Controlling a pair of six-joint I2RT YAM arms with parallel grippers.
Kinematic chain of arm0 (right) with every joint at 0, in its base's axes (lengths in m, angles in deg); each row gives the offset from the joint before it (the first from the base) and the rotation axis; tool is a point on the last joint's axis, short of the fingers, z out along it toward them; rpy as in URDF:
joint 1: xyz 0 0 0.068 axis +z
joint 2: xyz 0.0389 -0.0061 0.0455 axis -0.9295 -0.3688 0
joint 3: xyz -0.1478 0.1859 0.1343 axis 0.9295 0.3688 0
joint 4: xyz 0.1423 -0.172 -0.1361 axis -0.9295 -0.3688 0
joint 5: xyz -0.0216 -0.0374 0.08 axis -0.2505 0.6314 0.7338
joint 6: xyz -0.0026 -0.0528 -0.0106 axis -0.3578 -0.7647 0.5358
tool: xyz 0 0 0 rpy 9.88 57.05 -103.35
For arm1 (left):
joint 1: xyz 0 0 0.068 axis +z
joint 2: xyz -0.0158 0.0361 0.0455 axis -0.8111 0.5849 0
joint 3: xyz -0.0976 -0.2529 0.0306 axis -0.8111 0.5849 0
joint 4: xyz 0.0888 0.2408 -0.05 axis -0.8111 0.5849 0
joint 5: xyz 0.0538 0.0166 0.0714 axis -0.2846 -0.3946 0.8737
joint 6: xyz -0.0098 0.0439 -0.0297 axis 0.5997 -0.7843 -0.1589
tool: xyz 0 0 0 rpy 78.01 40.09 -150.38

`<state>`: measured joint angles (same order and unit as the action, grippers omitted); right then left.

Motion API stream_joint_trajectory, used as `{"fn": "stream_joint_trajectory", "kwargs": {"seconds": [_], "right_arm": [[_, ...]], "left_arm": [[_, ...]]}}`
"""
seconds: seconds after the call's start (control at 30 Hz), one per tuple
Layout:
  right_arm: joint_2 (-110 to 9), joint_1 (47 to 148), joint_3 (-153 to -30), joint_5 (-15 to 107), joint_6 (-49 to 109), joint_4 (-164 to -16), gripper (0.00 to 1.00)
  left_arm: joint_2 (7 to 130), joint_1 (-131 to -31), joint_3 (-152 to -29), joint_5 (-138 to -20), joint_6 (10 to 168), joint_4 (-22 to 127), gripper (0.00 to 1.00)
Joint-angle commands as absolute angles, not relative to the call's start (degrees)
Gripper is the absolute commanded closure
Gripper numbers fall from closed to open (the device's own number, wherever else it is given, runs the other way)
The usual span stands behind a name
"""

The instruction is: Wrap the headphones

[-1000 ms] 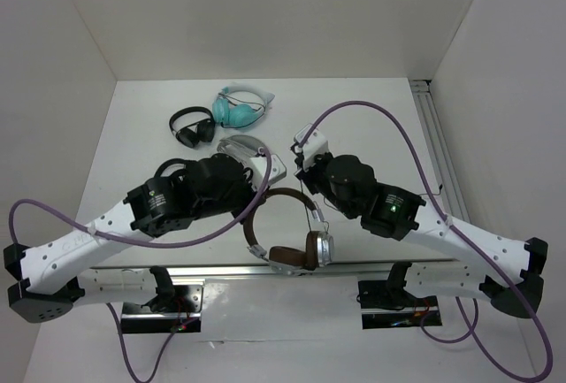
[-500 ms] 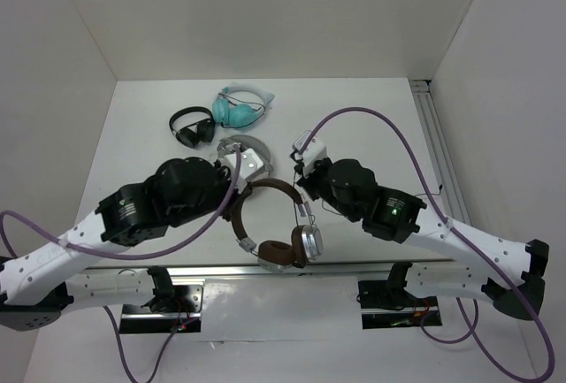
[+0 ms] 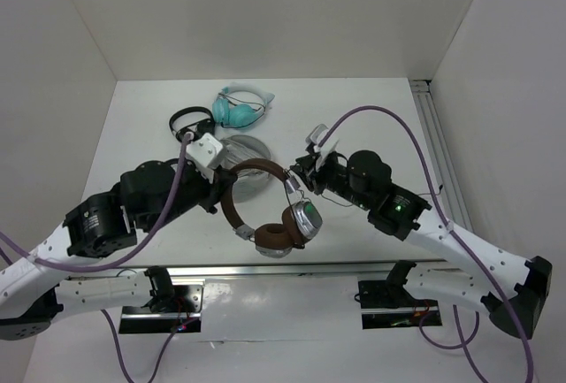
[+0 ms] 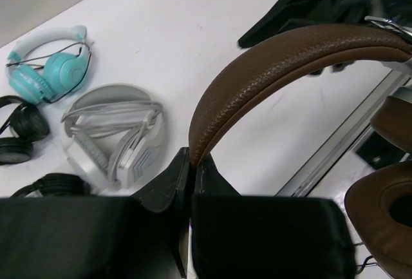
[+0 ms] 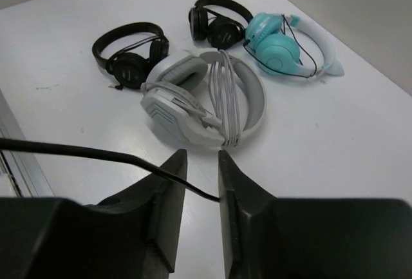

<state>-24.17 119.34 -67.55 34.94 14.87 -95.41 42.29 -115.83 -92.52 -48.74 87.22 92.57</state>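
Top view hides both sets of fingertips under the wrists. In wrist view the left gripper [image 4: 192, 166] clamps the brown headband of the headphones [image 3: 303, 220], held up between the arms. The right gripper [image 5: 196, 173] is narrow, with the black cable [image 5: 77, 150] running between its fingers; pinch unclear. Since half a second ago the headphones have shifted up and the left arm has drawn back.

The top external camera looks steeply down from above and behind the arm bases [image 3: 164, 287], covering the whole white table [image 3: 371, 104]. Both wrist cameras sit well above the table, facing the light-grey headphones [image 4: 116, 137] and turquoise headphones [image 4: 64, 73], which all three views share.
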Motion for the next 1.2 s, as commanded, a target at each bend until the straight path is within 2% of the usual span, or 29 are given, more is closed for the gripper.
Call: {"fn": "stream_joint_trajectory", "kwargs": {"seconds": [0.0, 0.2, 0.43, 0.7, 0.73, 0.8, 0.87, 0.97, 1.0, 1.03, 1.07, 1.1, 1.17], "right_arm": [[-24.62, 115.13, -63.85, 47.75, 17.22, -84.66, 0.65], [-31.03, 107.30, -56.03, 62.07, 25.92, -67.26, 0.61], [-36.48, 104.66, -47.68, 64.03, 31.73, -53.37, 0.61], [-38.33, 103.25, -37.84, 65.08, 36.73, -41.23, 0.61], [-38.94, 103.25, -37.13, 65.61, 37.26, -40.00, 0.65], [-40.26, 103.25, -35.11, 66.14, 38.15, -36.84, 0.82], [-40.96, 103.25, -33.87, 66.14, 38.76, -35.34, 0.94], [-40.97, 103.25, -31.59, 64.83, 39.38, -33.40, 0.95], [-40.97, 103.25, -31.58, 64.82, 39.38, -32.70, 0.94], [-40.97, 103.25, -31.58, 64.04, 39.38, -32.70, 0.86], [-40.97, 103.25, -31.06, 64.03, 39.38, -33.31, 0.71], [-40.28, 103.25, -31.05, 62.99, 38.86, -33.31, 0.46], [-39.75, 103.25, -31.66, 61.75, 38.24, -34.62, 0.40]], "left_arm": [[39.57, -116.25, -95.27, -50.45, 93.92, 80.86, 1.00], [40.89, -116.25, -97.29, -47.13, 99.46, 79.53, 1.00], [42.73, -116.25, -102.29, -30.98, 109.30, 82.26, 1.00], [48.53, -116.25, -111.16, -20.06, 122.12, 92.44, 1.00], [48.54, -116.25, -111.18, -19.44, 122.83, 92.45, 1.00], [50.46, -116.25, -112.66, -18.21, 123.72, 92.45, 1.00], [51.70, -116.25, -113.54, -16.98, 124.25, 92.45, 1.00], [54.25, -116.25, -115.31, -16.19, 124.86, 92.98, 1.00], [55.12, -116.25, -116.09, -16.18, 124.86, 92.98, 1.00], [55.13, -116.25, -116.10, -16.88, 124.86, 92.98, 1.00], [55.13, -116.25, -116.10, -17.41, 124.86, 92.98, 1.00], [55.65, -116.25, -116.10, -17.41, 124.86, 92.98, 1.00], [55.66, -116.25, -115.58, -17.41, 125.38, 92.98, 1.00]]}}
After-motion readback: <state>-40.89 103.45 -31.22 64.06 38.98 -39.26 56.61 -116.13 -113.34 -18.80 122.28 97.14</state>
